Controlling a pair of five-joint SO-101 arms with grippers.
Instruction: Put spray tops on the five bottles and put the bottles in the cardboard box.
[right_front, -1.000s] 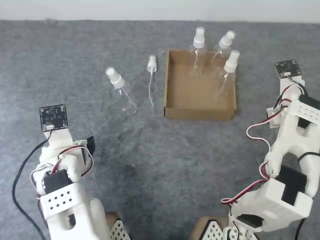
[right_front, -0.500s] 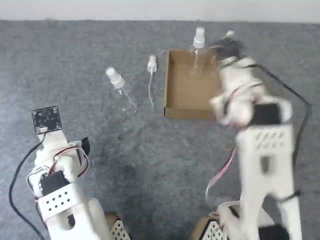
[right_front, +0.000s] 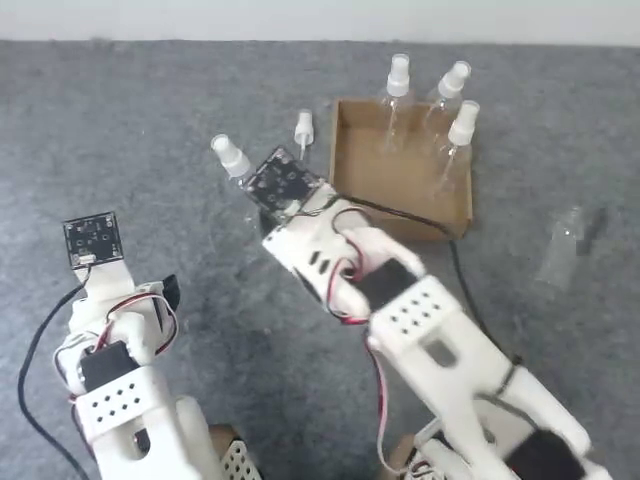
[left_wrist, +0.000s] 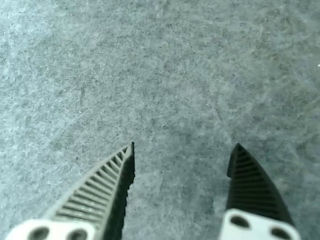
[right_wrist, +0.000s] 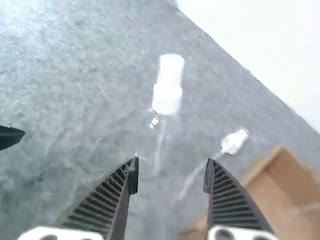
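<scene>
A clear bottle with a white spray top (right_front: 229, 155) stands left of the cardboard box (right_front: 352, 190). My right arm (right_front: 330, 255) stretches over it from the lower right. In the right wrist view my right gripper (right_wrist: 171, 167) is open, just short of this bottle (right_wrist: 167, 86). A loose spray top (right_front: 304, 127) with its tube lies between the bottle and the box, also seen as the loose top (right_wrist: 234, 141). Three capped bottles (right_front: 463, 125) stand in the box's far part. An uncapped clear bottle (right_front: 560, 250) lies at the right. My left gripper (left_wrist: 183, 146) is open over bare carpet.
Grey carpet (right_front: 130, 120) covers the table. My left arm (right_front: 115, 340) stands at the near left, away from the objects. The box's corner (right_wrist: 282, 172) lies beyond the right gripper. Open carpet stretches along the far left and between the arms.
My right arm has swung from the right side of the table, across the box, to the capped bottle left of it. The uncapped bottle at the right has come into sight. My left arm has barely shifted.
</scene>
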